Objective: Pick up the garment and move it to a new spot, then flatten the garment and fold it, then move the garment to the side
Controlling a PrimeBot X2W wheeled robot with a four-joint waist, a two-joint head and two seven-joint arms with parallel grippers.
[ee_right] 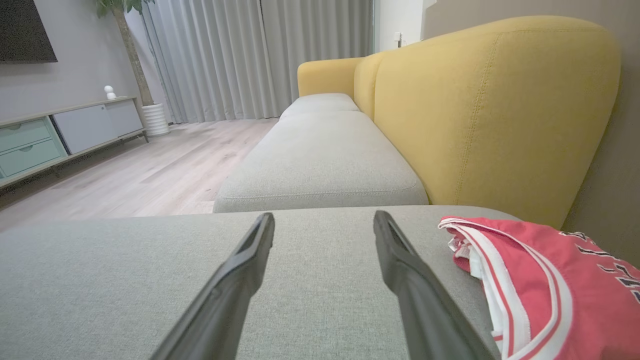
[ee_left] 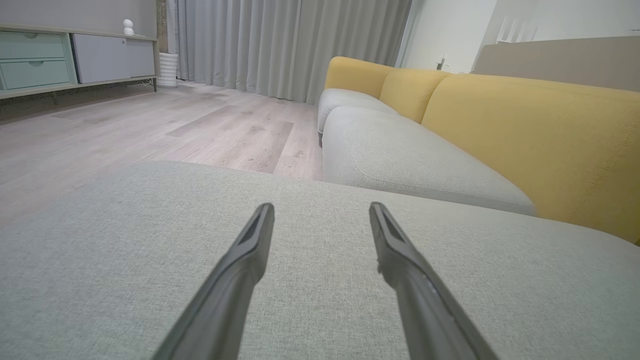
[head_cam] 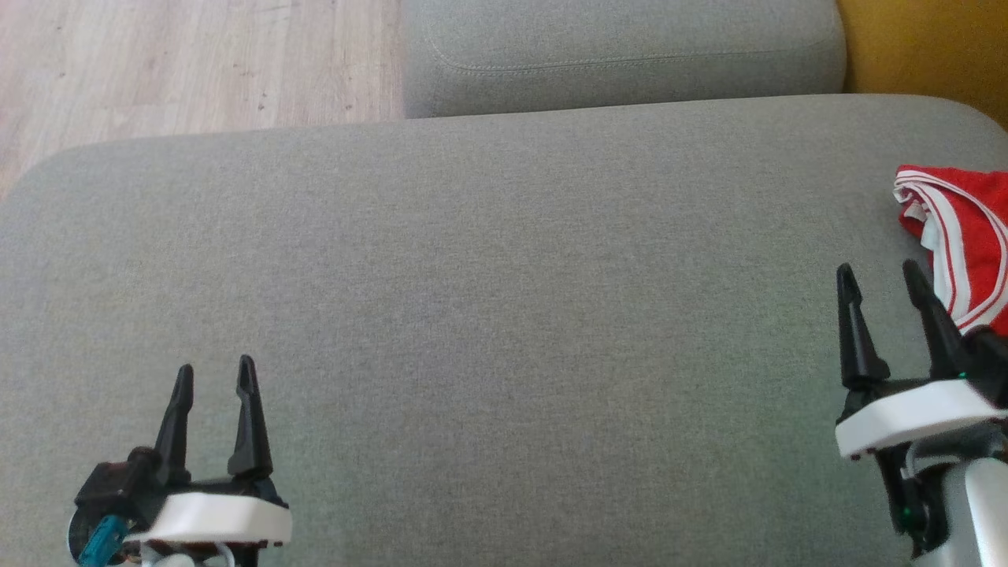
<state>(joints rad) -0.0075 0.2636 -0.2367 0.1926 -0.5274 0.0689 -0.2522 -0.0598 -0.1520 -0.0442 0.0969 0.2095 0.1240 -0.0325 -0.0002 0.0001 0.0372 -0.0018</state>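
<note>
The red-and-white garment [head_cam: 967, 236] lies folded at the right edge of the grey sofa seat [head_cam: 472, 299], just beside the right hand [head_cam: 878, 268]. It and the left hand [head_cam: 216, 365] are spread, holding nothing.

a wide grey fabric seat cushion [head_cam: 472, 315] takes the near part of the scene. farther away lies a second grey fabric seat cushion [head_cam: 622, 55] of the same sofa, and on the right rises a mustard yellow fabric backrest [ee_right: 490, 110]. to the left is a pale wood plank floor [ee_left: 150, 130]. at the far end hang long grey pleated curtains [ee_left: 280, 45]. the light is soft and even. along the far left grey wall [ee_right: 75, 65] stands a low sideboard with pale green drawers and grey doors [ee_left: 105, 60], with a small white round figure [ee_left: 128, 26] on top and a white ribbed pot [ee_left: 168, 70] just beside it.
</note>
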